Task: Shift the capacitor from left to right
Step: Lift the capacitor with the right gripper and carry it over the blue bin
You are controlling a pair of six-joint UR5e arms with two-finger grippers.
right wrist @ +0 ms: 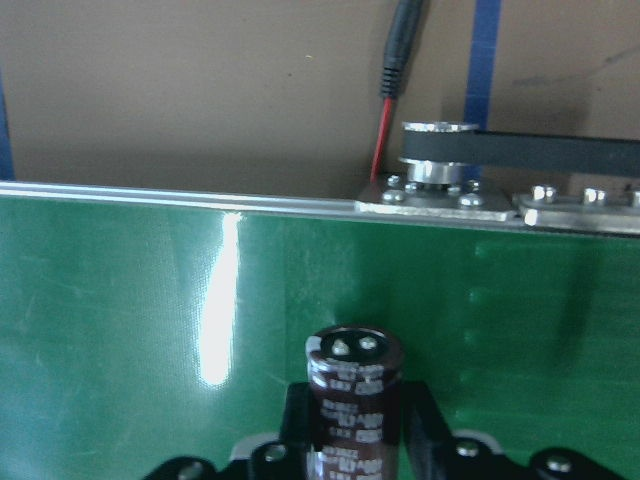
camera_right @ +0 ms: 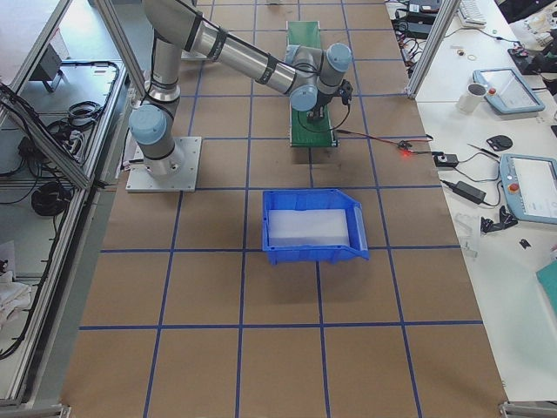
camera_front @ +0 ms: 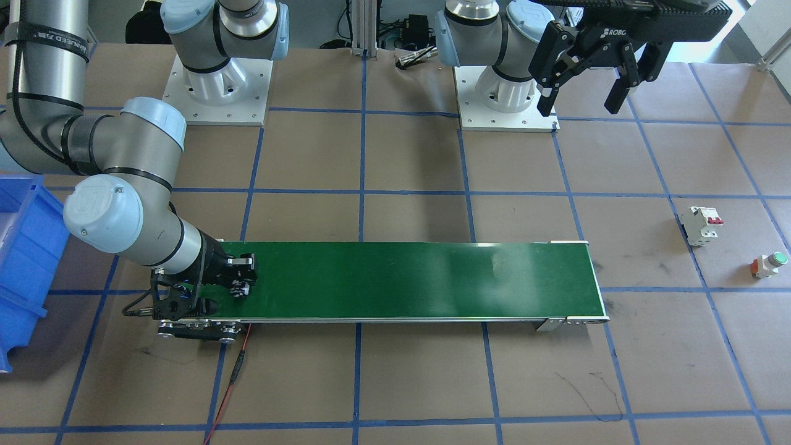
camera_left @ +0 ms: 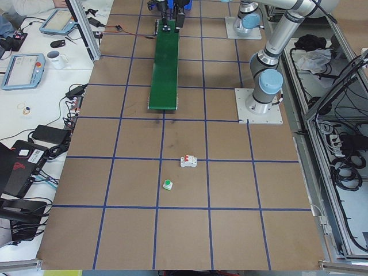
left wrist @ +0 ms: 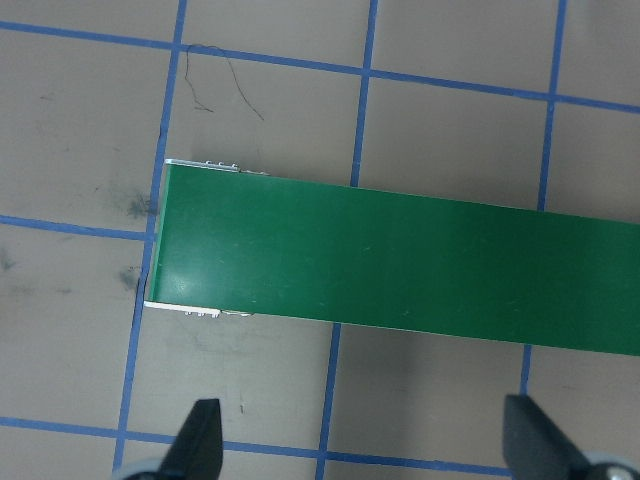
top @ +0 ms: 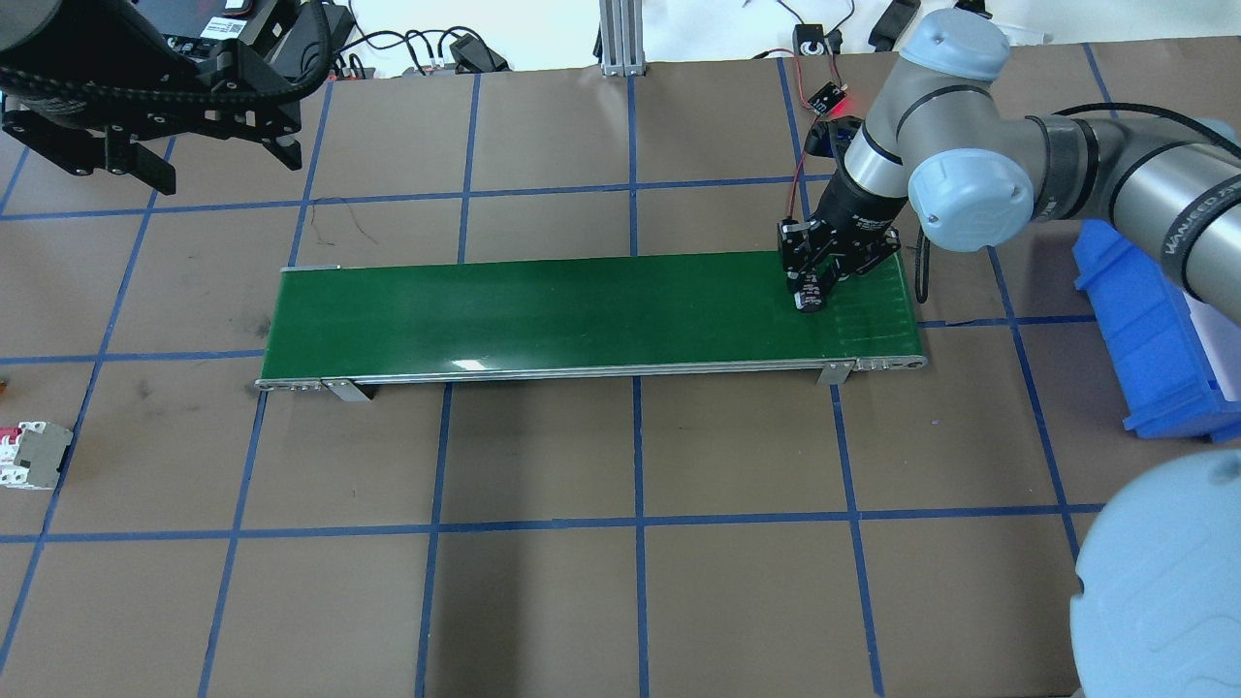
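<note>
Capacitor (right wrist: 355,400) clamped in right gripper (top: 811,299), silvery end sticking out past jaws. I read it over green belt (top: 582,310), at belt's 3 o'clock end in overhead view — can't tell if it touches belt. Left gripper (camera_front: 581,102) spread wide, holding nothing, raised off belt's 10 o'clock corner. White breaker (top: 34,456) at belt's 8 o'clock — blue bin (top: 1154,330) out past 3 o'clock.

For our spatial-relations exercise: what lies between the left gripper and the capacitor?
Nothing loose: in the overhead view, only brown table and the bare green conveyor belt stretch from the open left gripper to the capacitor in the right gripper.
</note>
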